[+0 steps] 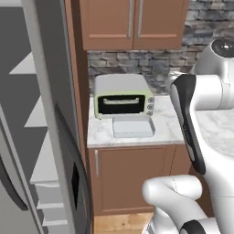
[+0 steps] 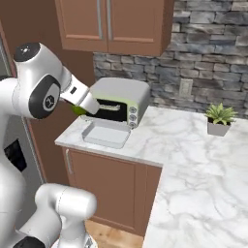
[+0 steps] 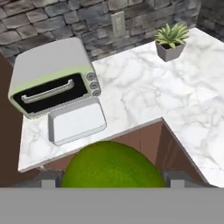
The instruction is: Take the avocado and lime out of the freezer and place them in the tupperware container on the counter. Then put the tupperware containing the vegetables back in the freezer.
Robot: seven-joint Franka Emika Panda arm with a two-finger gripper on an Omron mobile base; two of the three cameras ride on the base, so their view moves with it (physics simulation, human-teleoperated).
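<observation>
You are holding a round green fruit in the gripper, its fingers closing on either side of the fruit. From this close I cannot tell you whether it is the avocado or the lime. The fruit is hanging in the air off the front edge of the tabletop, toward its left end. The freezer is standing open beside that end.

The white tray you are aiming for is lying empty near the left end of the tabletop. It is just in front of the toaster oven and close to the front edge.

To do this step well, you are wanting the fruit over the middle of the tray before you let go. That means reaching forward past the tabletop edge and a little toward the toaster oven. Be watching the oven's handle and front, since the tray is sitting right against it and leaving little room on that side.

Be lowering until the fruit is close to the tray floor. It is round, and I judge it will be rolling or bouncing over the shallow rim if dropped from high up. The potted plant near the back wall is well apart from all this.
</observation>
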